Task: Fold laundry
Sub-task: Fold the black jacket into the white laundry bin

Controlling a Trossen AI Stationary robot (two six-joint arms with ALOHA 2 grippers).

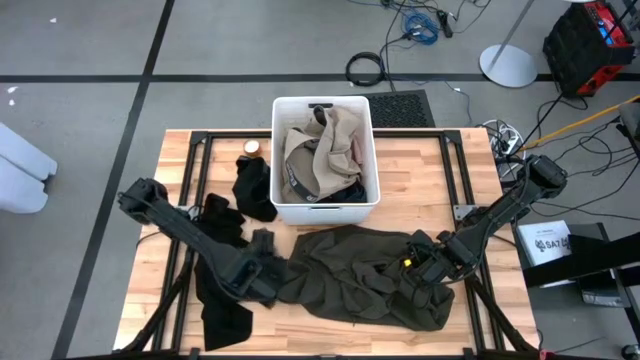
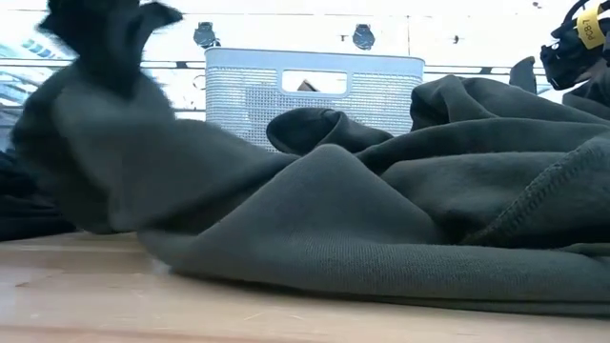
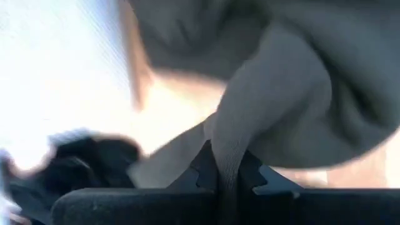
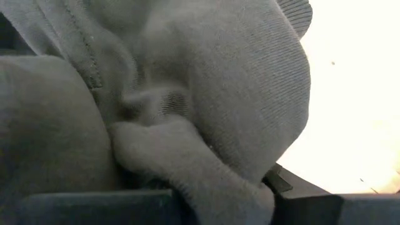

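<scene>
- Step: both hands grabbing the olive-grey sweatshirt (image 1: 360,275), crumpled at the bench (image 1: 450,160) front, to spread it.
- Left hand (image 3: 228,178) clamped on a fold at its left edge.
- Right hand (image 1: 415,262) on its right side, closed on bunched fabric.
- Next: lift and pull apart, even tension, flatten before folding.
- Black garments (image 1: 222,240) left; beige ones in white bin (image 1: 325,105) behind.

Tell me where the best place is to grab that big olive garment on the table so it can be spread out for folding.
Take the olive garment at its outer edges, one arm coming in from each side. It lies bunched across the table in front of the bin, so pulling opposite ends should flatten it. The left gripper already pinches a fold at its end; the right gripper sits at the other.
</scene>
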